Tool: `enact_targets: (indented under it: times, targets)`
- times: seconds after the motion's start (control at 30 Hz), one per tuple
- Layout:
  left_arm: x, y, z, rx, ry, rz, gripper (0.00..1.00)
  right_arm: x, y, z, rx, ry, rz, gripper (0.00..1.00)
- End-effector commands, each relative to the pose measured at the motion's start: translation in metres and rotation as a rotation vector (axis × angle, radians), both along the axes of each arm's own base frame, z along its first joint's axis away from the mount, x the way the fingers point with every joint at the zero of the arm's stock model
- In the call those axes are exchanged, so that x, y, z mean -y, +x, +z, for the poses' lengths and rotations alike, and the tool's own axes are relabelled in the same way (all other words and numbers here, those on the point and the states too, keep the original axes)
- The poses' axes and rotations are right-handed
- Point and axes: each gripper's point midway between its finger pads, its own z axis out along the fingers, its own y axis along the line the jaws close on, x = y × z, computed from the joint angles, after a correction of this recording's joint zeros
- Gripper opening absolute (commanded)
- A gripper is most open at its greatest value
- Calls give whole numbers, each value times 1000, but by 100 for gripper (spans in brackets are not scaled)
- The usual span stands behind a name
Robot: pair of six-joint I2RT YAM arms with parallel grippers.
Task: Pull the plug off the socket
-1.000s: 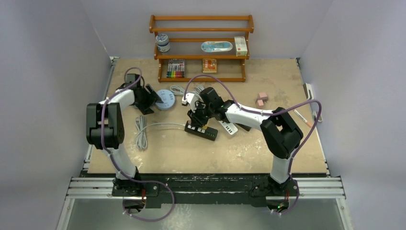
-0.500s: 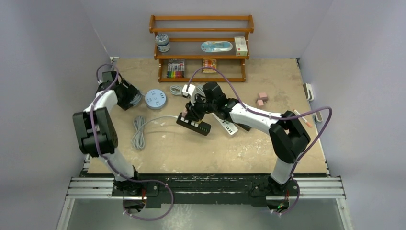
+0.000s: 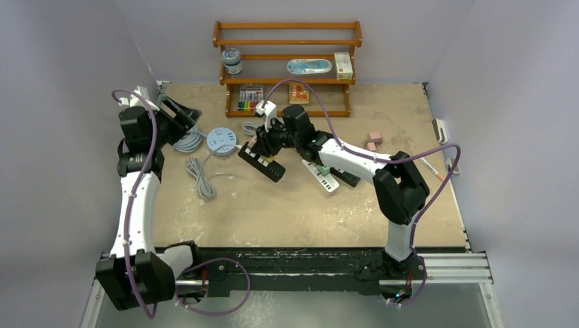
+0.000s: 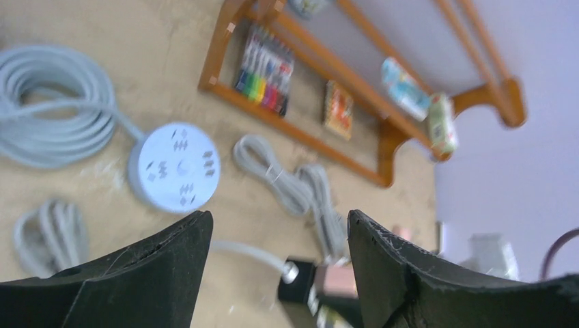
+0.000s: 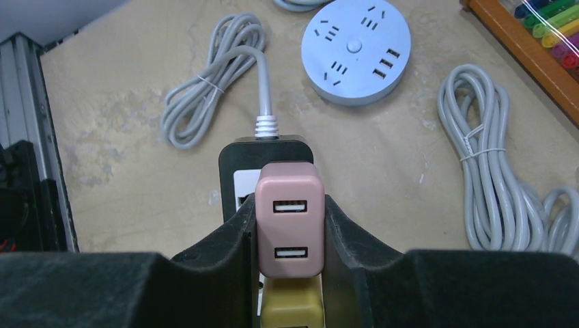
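Observation:
A pink plug (image 5: pixel 289 225) with two USB ports sits in the black socket strip (image 5: pixel 266 147), and a yellow plug (image 5: pixel 290 309) sits just to its right. My right gripper (image 5: pixel 289 208) is shut on the pink plug, one finger on each side. From above, that gripper (image 3: pixel 263 145) hangs over the strip (image 3: pixel 263 165), which hangs slanted above the table. My left gripper (image 3: pixel 179 113) is raised at the far left, open, with nothing between its fingers (image 4: pixel 177 239). It is well apart from the strip (image 4: pixel 300 290).
A round white socket hub (image 3: pixel 222 141) lies left of the strip, with grey cable coils (image 3: pixel 199 176) around it. A white power strip (image 3: pixel 324 178) lies to the right. A wooden rack (image 3: pixel 287 68) stands at the back; pink blocks (image 3: pixel 373 140) sit at the right.
My left arm has swung back and up to the far left, away from the round hub. My right gripper has moved left and farther back, and the black strip has come along with the plug.

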Motion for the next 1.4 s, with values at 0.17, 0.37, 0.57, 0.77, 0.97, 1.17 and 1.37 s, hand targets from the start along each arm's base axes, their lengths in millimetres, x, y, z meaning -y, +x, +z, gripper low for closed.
enact_targets:
  times: [0.17, 0.37, 0.57, 0.77, 0.97, 1.17, 1.37]
  targets:
    - [50, -53, -3, 44, 186, -198, 74, -21, 30, 73, 67, 199, -92, 0]
    - [72, -62, -38, -7, 115, -281, 76, -21, 29, 69, 51, 205, -96, 0]
    - [89, -70, -61, -55, 73, -350, 76, -25, 33, 72, 35, 223, -111, 0]
    - [106, -75, -82, -106, -15, -425, 76, -29, 35, 68, 10, 227, -110, 0]
    - [116, -74, -116, -182, -105, -420, 76, -32, 44, 77, 36, 232, -128, 0]
    - [123, -65, -124, -214, -119, -407, 76, -38, 46, 88, 40, 261, -116, 0]
    - [142, -53, -99, -94, -209, -432, 76, -39, 48, 92, 46, 272, -121, 0]
